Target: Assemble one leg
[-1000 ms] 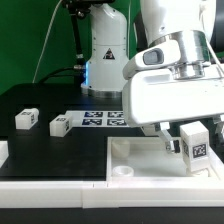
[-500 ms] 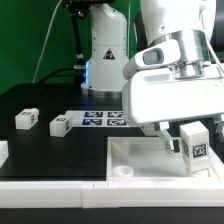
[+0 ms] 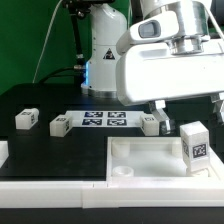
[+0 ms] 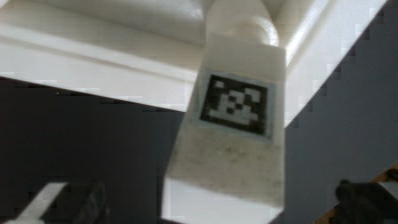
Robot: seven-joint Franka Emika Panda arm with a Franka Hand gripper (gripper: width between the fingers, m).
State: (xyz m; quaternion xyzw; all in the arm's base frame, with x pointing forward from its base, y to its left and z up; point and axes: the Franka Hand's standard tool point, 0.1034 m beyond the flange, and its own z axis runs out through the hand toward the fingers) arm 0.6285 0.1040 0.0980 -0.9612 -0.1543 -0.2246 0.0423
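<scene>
We judge the job nearly done: the leg (image 3: 196, 146) stands upright on the slab (image 3: 148, 160) at four o'clock, the end effector (image 3: 190, 119) spread wide above it, though we cannot confirm its seating.

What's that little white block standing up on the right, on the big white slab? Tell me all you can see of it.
The leg is a small chunky white block, plastic by its look, with a square black-and-white tag on the face towards the exterior camera. It stands upright on the white slab, near the corner on the exterior view's right. The gripper hangs open above it, apparently not touching. Whether its foot sits in a socket cannot be told.
</scene>
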